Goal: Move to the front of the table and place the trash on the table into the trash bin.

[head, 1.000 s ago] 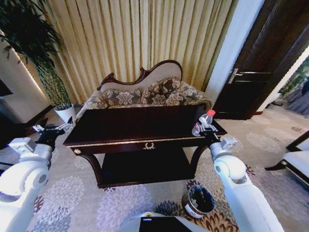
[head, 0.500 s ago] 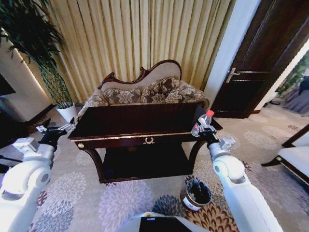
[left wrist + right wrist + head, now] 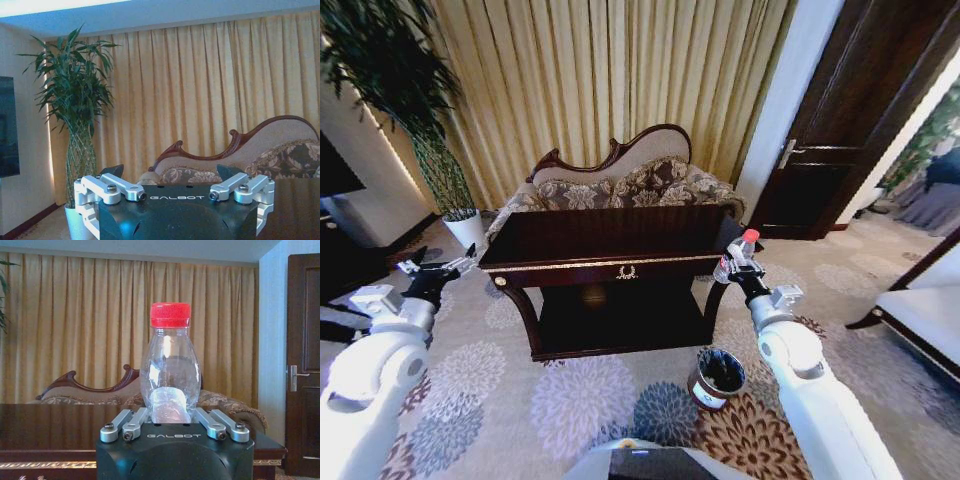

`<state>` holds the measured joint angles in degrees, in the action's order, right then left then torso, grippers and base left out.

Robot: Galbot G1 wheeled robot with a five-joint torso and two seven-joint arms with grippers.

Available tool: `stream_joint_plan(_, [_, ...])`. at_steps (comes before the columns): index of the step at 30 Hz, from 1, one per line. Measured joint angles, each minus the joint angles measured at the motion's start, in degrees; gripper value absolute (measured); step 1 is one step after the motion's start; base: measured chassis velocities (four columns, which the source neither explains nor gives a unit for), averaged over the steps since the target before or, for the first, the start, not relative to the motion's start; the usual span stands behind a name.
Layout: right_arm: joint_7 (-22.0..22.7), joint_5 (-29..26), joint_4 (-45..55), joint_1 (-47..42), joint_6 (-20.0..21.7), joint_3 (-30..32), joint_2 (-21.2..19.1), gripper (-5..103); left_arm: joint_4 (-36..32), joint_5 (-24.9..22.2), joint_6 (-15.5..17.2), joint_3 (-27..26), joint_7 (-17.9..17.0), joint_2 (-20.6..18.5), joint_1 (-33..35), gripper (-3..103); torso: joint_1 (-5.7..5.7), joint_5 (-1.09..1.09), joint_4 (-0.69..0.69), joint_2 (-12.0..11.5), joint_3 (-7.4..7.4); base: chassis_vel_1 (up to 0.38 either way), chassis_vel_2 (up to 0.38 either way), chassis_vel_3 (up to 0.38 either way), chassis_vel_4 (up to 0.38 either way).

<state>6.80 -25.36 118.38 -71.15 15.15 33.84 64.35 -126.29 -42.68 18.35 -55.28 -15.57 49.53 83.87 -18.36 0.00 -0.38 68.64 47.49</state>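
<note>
The large dark glossy wooden table [image 3: 605,240] with gold trim stands in the middle of the head view, on a grey carpet with flower patterns. Its top looks bare, and a gold emblem sits at the centre of its front edge. Behind the table is a patterned sofa [image 3: 620,185] with a carved wooden back, and behind the sofa hang long golden curtains [image 3: 600,80]. A dark wooden door [image 3: 850,120] is at the right side of the room, and a tall green plant [image 3: 390,90] in a white pot stands at the left.

The small round dark brown trash bin [image 3: 717,377] with black liner stands on the carpet, in front of the right leg of the table and near the right arm.

The right gripper [image 3: 738,270] is raised beside the right end of the table. Its fingers are closed around the lower part of a clear plastic bottle [image 3: 170,375] with a red cap, and the bottle stands upright in them. In the head view the bottle is higher than the bin and a little further from the robot.

The left gripper [image 3: 440,270] hangs over the carpet to the left of the table, well apart from it. Its fingers are spread wide and hold nothing.
</note>
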Motion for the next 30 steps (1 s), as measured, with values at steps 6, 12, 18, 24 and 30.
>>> stream_joint_plan(6, [0.0, 1.2, -1.8, 0.3, 0.0, -2.0, 1.5, 26, 0.0, 0.4, -0.3, 0.7, 0.0, 0.8, 0.0, 100, 0.02, 0.0, 0.02, 0.0, -0.01, 0.062, -0.075, -0.047, 0.062])
stream_joint_plan(12, [0.0, 4.5, -11.5, 0.8, -0.8, -2.5, 2.3, 26, 0.0, 0.5, -0.5, 0.8, 0.0, 1.5, 0.1, 100, -0.04, 0.0, 0.01, 0.0, 0.02, 0.0, 0.0, 0.0, 0.0])
stream_joint_plan(18, [0.0, 5.5, -23.1, 0.9, -1.1, -0.7, 0.2, 26, 0.1, 0.6, -1.0, 0.3, 0.6, 2.1, 0.1, 100, -0.01, -0.01, 0.0, 0.0, 0.0, 0.0, 0.0, 0.0, 0.0])
stream_joint_plan(24, [0.0, 8.4, -33.1, 2.3, -2.7, -0.6, -0.1, 26, 0.9, 0.5, -1.9, -0.1, 1.1, 2.4, 0.1, 100, 0.0, 0.01, 0.01, 0.0, 0.0, 0.0, 0.0, 0.0, 0.0])
stream_joint_plan(30, [0.0, 10.8, -45.8, 5.3, -4.8, -1.9, -0.2, 26, 1.4, 0.6, -3.1, -0.8, 2.1, 3.5, 0.6, 100, -0.01, -0.01, 0.0, 0.0, 0.01, 0.0, 0.0, 0.0, 0.0])
